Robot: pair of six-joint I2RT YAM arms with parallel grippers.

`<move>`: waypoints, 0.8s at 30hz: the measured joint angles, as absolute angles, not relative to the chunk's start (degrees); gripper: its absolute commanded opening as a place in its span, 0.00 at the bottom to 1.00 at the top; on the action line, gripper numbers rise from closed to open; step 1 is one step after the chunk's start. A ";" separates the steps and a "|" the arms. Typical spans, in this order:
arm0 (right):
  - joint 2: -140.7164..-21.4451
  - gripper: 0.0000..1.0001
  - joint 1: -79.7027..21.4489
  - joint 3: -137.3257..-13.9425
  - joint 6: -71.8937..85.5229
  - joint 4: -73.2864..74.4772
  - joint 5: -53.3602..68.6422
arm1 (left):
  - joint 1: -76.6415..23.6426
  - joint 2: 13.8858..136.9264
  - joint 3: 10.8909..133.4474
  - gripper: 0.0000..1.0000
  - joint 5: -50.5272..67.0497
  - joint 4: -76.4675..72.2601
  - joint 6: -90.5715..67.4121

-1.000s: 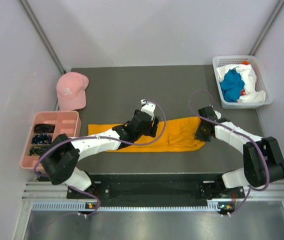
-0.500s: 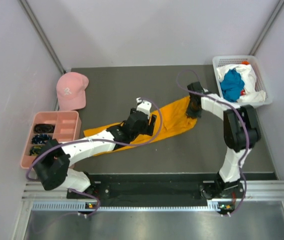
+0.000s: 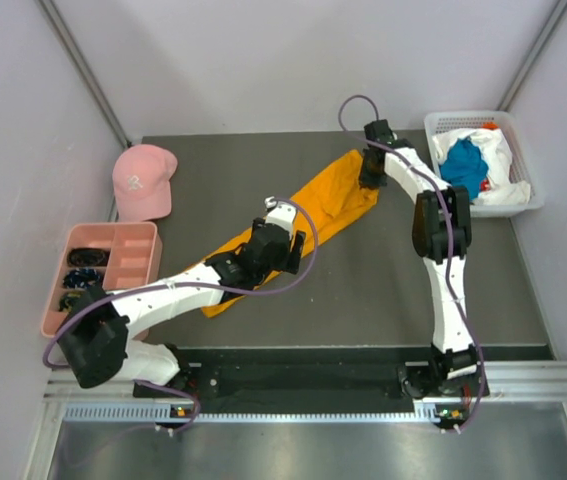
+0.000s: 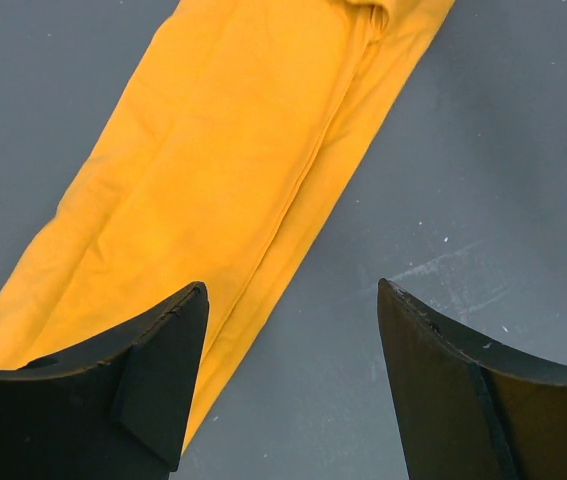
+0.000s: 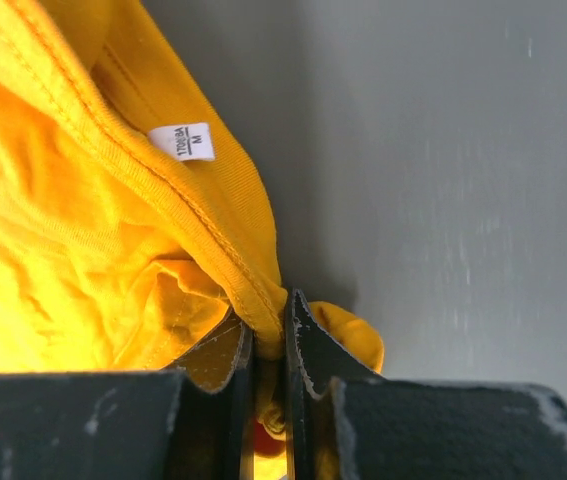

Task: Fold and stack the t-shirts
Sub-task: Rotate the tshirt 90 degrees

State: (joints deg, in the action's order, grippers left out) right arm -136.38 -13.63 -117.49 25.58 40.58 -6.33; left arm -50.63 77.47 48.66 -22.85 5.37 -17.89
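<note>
An orange-yellow t-shirt (image 3: 293, 228) lies folded into a long strip, running diagonally from the table's front left to its far right. My right gripper (image 3: 370, 172) is shut on the strip's far end, pinching the collar edge (image 5: 253, 290) beside a white size label (image 5: 181, 140). Over the middle of the strip my left gripper (image 3: 281, 240) hovers open; in its wrist view the cloth (image 4: 213, 170) runs under its left finger (image 4: 153, 370) and bare table shows between the fingers. A teal-blue t-shirt (image 3: 461, 168) and a white one (image 3: 498, 160) sit bunched in the basket.
A white basket (image 3: 441, 122) stands at the far right corner. A pink cap (image 3: 143, 180) lies at the far left, with a pink compartment tray (image 3: 108, 270) of small dark items in front of it. Grey walls close in on both sides.
My right gripper has swung the shirt's right end from the front right up to the far right, turning the strip from level to diagonal. The left gripper shifted slightly left, still open.
</note>
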 measured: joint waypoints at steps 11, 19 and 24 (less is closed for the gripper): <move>-144.46 0.00 -8.82 -129.38 23.00 40.62 5.10 | -50.52 76.16 48.14 0.73 -25.17 7.94 -18.09; -145.56 0.34 -8.34 -130.47 20.47 38.09 7.18 | -50.37 75.40 47.09 0.73 -25.47 8.27 -19.00; -143.04 0.45 -8.43 -126.23 18.98 34.65 3.99 | -50.37 75.37 47.07 0.73 -25.41 8.27 -19.44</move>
